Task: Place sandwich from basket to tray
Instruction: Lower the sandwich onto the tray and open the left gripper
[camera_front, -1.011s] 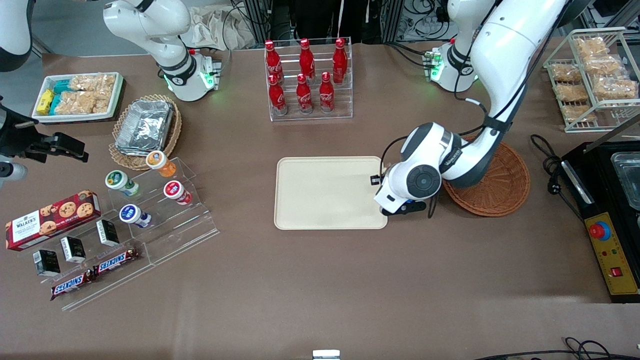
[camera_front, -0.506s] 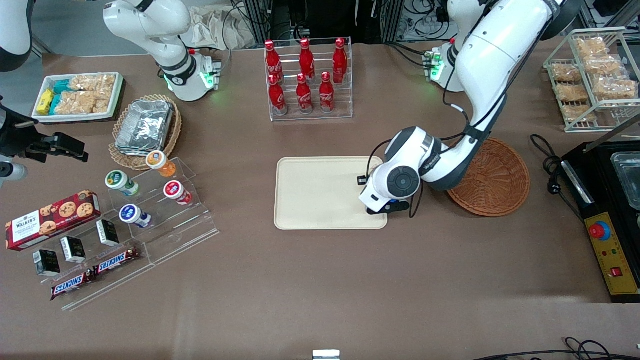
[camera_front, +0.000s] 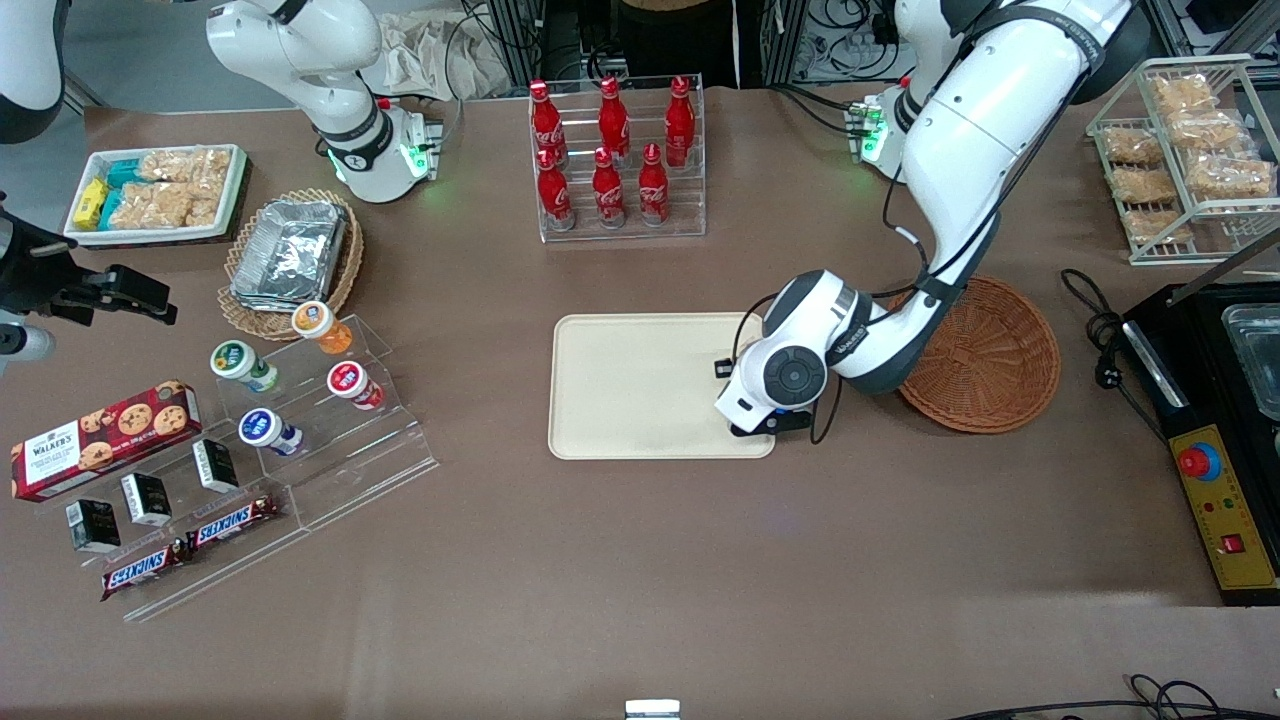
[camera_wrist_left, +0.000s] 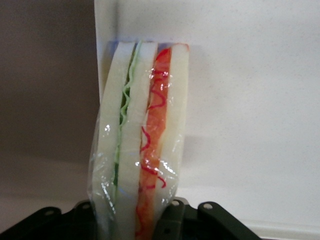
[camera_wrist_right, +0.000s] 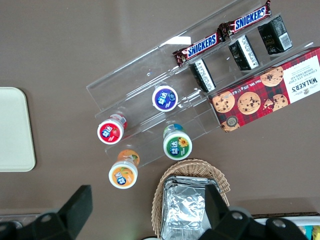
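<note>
Tray mid-table; basket just off its 3 o'clock edge, toward working arm's end. Gripper over tray's 4 o'clock corner, pinching wrapped sandwich, which hangs above tray surface near its edge.

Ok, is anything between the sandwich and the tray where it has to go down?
Nothing visible. The pincer holds the sandwich over the tray's basket-side end, and the tray surface under it looks bare.
</note>
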